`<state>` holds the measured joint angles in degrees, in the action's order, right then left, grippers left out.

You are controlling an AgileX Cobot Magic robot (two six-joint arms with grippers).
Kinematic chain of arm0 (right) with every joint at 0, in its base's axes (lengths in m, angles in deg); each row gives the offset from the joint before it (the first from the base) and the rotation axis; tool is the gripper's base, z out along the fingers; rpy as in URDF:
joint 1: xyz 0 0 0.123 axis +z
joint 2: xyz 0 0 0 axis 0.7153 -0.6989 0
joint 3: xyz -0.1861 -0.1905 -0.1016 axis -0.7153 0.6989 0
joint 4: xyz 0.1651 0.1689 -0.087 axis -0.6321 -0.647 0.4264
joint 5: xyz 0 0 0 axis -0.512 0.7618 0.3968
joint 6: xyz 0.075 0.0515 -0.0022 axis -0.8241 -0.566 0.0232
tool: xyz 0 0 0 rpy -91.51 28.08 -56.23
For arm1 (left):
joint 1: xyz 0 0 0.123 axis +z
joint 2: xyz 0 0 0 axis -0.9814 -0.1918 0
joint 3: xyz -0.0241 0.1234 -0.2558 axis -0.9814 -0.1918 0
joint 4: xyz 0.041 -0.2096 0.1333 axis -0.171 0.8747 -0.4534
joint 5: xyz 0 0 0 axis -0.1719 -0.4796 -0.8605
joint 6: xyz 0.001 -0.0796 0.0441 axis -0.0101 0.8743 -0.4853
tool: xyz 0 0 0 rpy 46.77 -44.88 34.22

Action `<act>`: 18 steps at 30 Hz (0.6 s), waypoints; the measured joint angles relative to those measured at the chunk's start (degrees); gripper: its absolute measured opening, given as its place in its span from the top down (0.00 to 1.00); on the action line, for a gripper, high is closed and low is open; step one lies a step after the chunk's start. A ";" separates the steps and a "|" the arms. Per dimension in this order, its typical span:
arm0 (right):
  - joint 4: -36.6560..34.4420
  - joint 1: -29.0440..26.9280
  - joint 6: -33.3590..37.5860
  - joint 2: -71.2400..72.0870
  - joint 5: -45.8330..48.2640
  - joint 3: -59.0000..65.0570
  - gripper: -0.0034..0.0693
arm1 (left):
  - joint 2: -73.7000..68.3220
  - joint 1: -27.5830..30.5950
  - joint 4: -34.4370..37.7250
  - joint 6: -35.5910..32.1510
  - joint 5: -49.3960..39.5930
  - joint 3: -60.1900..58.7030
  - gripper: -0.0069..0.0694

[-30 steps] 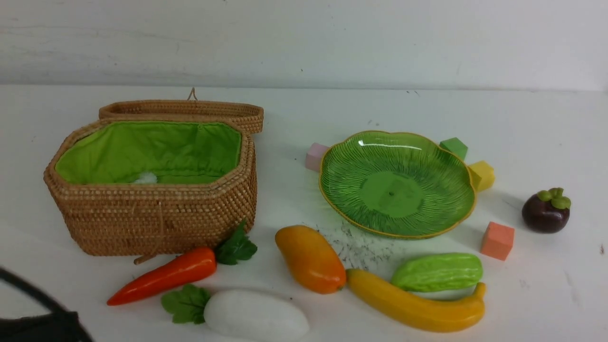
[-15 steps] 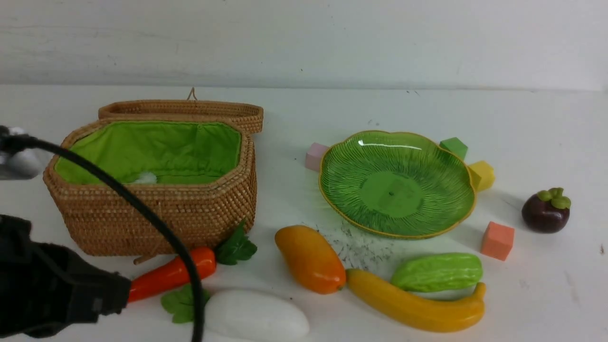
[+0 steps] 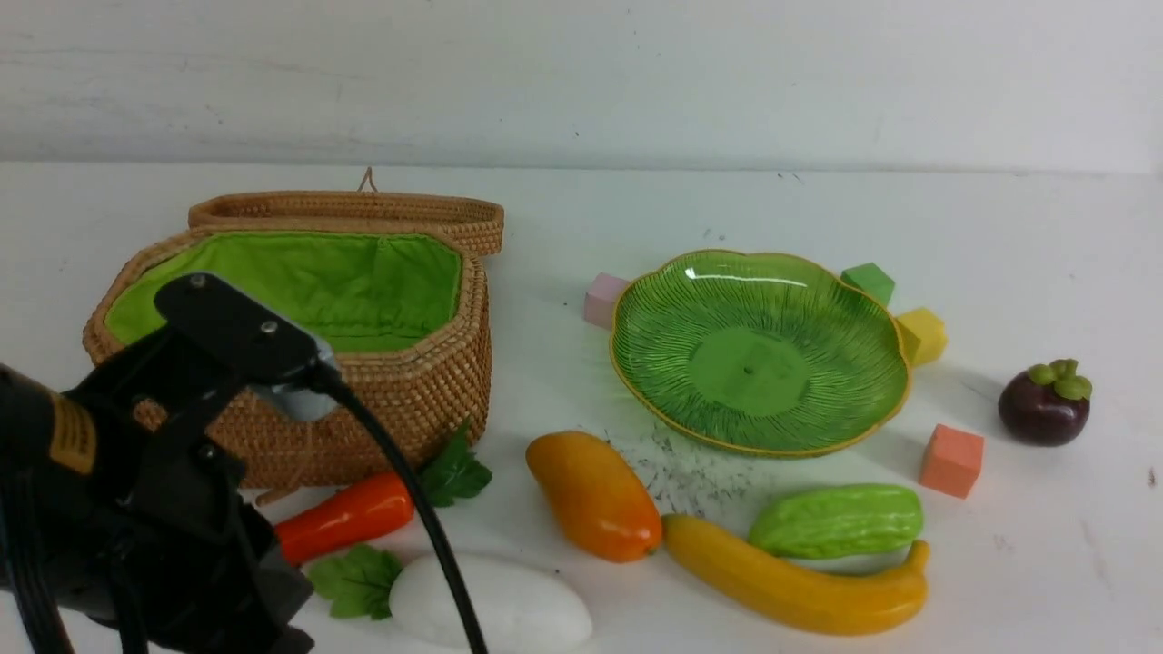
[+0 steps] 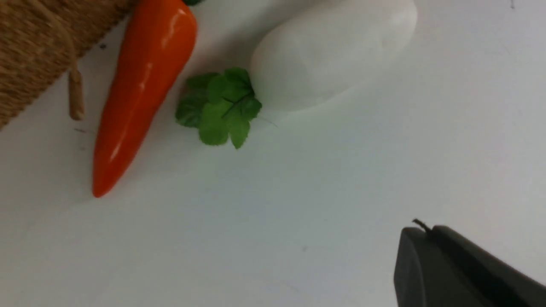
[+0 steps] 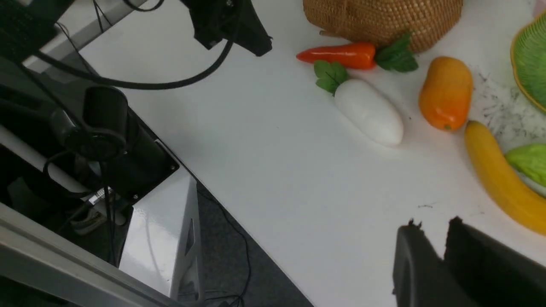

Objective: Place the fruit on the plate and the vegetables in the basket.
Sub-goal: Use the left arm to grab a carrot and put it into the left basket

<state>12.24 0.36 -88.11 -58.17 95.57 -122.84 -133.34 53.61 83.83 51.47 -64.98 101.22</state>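
Observation:
The wicker basket (image 3: pixel 409 400) with green lining stands open at the left. The green plate (image 3: pixel 754 363) sits empty at centre right. In front lie the carrot (image 3: pixel 350 513), white radish (image 3: pixel 509 609), mango (image 3: pixel 595 495), banana (image 3: pixel 790 586) and green gourd (image 3: pixel 836 520). The mangosteen (image 3: pixel 1043 404) is at the far right. My left arm (image 3: pixel 182 472) covers the carrot's tip. My left gripper (image 4: pixel 420 230) is shut and empty, above bare table short of the carrot (image 4: pixel 140 89) and radish (image 4: pixel 328 55). My right gripper (image 5: pixel 431 230) is slightly open and empty, above the table near the banana (image 5: pixel 499 179).
Small cubes lie round the plate: pink (image 3: pixel 604 298), green (image 3: pixel 868 280), yellow (image 3: pixel 922 334) and orange (image 3: pixel 951 460). The basket lid (image 3: pixel 363 209) lies open behind the basket. The table's near edge and robot frame (image 5: pixel 162 204) show in the right wrist view.
My left arm has come up from the lower left corner and moved right. It now covers the basket's front left and the carrot's tip. The objects have not moved.

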 joint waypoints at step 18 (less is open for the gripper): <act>5.67 0.10 1.37 0.00 -0.25 0.00 0.77 | -16.75 5.49 -6.59 -11.40 17.78 -5.28 0.51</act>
<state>17.91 0.45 -86.74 -58.17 95.32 -122.84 -150.09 59.10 77.23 40.07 -47.20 95.94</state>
